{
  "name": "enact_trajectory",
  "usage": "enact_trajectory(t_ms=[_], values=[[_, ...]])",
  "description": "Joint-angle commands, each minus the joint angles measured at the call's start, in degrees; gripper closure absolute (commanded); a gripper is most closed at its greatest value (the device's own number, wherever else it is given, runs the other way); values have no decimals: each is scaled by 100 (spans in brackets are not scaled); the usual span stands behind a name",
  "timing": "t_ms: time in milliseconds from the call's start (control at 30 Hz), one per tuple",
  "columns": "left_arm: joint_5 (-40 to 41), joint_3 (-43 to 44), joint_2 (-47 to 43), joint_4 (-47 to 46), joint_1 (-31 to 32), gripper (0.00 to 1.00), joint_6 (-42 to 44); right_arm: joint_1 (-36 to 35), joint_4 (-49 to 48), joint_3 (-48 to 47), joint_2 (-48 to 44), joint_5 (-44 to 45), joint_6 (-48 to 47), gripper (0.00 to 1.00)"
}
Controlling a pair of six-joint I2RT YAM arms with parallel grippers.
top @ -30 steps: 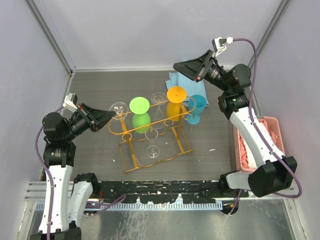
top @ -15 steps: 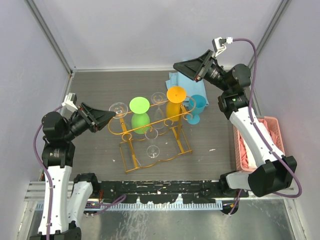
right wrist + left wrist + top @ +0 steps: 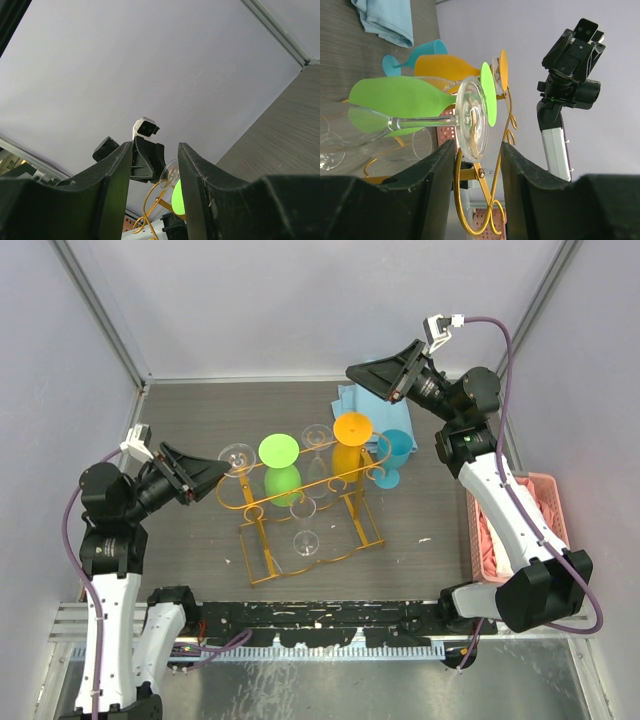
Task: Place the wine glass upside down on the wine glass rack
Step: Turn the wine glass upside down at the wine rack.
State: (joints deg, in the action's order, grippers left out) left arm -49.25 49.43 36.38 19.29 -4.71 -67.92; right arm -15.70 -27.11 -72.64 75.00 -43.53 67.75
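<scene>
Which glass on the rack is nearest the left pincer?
The clear glass at the rack's left end, right by the left pincer; the green glass and orange glass hang farther along.

Clear wine glass point(image 3: 471, 120) and wine glass rack point(image 3: 470, 174) stand directly before the left tool point(image 3: 476, 150).

Left arm point(image 3: 108, 540) rises straight up from its base, and its wrist is bent so the left fingers point(image 3: 205, 472) point sideways toward the middle, spread apart with a clear gap between them. Right arm point(image 3: 500, 502) stretches up and back with its elbow high. The right fingers point(image 3: 378, 375) aim left up in the air, also parted.
</scene>
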Motion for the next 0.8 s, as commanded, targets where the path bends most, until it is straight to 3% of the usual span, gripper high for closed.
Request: enact_trajectory(t_ms=[0,433,767], values=[[69,434,25,160,16,55,346,-39,-207,-156,-69,55,-110,52],[796,1397,387,1664,22,53,1536,-30,-222,-34,-172,62,-272,52],[695,1258,387,1563,18,54,1471,-32,-222,-25,-131,38,-306,52]])
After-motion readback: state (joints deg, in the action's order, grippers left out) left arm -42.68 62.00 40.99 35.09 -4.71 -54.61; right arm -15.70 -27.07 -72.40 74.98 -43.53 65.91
